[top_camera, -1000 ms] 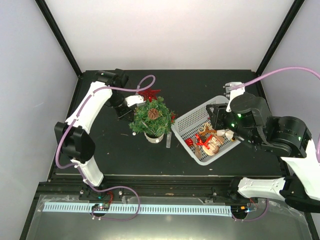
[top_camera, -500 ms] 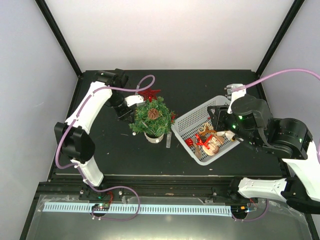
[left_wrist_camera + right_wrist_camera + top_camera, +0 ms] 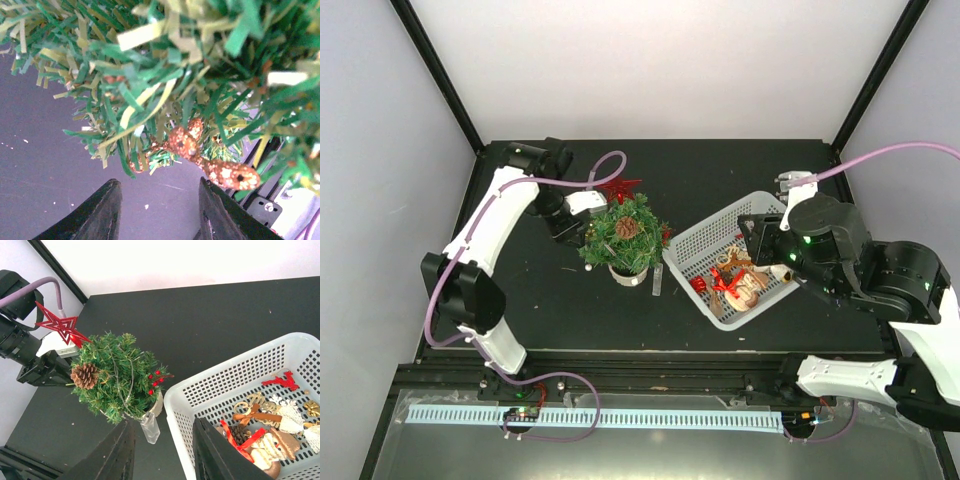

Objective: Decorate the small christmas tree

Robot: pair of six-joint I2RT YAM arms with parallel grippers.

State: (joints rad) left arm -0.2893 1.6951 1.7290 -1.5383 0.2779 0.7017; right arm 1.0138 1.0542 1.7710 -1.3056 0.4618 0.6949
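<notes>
The small christmas tree (image 3: 625, 238) stands left of centre on the black table, bearing a pine cone (image 3: 627, 227), a red star (image 3: 618, 188) and red berries (image 3: 156, 378). My left gripper (image 3: 584, 228) is open and empty, close against the tree's left side. In the left wrist view its branches (image 3: 190, 75) and a glittery copper ornament (image 3: 220, 171) hang just above the open left gripper (image 3: 160, 210). My right gripper (image 3: 162, 450) is open and empty, held above the white basket (image 3: 235, 377).
The white basket (image 3: 705, 235) at right centre holds several ornaments: a red bow (image 3: 725, 281), gold reindeer shapes (image 3: 257, 410), a pine cone (image 3: 240, 432). A small clear plastic piece (image 3: 657, 285) lies by the tree's base. Black frame posts stand at the back corners.
The right arm has drifted slightly right and down over the basket. The left arm's elbow has shifted a little left; its gripper stays beside the tree.
</notes>
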